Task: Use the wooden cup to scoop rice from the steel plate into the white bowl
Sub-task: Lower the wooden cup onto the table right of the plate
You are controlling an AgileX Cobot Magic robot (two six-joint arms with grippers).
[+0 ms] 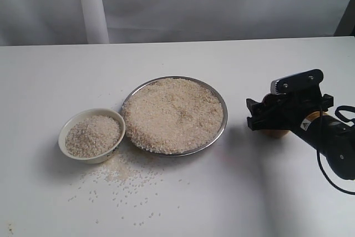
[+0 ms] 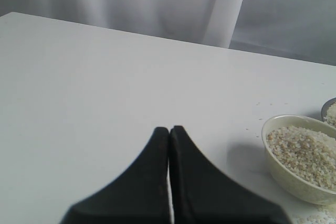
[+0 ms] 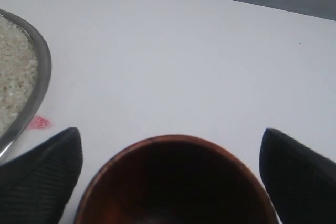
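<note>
Loose grains dot the desk toward its front edge, before the rice-filled white bowl, which touches the steel plate heaped with rice at mid-desk. Toward the right edge, we see our right gripper spread wide astride the upright wooden cup, clasping nothing; our left gripper is pressed closed, empty.

The rice is pale beige, the steel plate shiny silver, and the white bowl creamy with a faint dark marking on its side. The wooden cup is glossy reddish-brown and dark inside. The fingers are black and finely ribbed. The table is plain white with one pink smudge.
</note>
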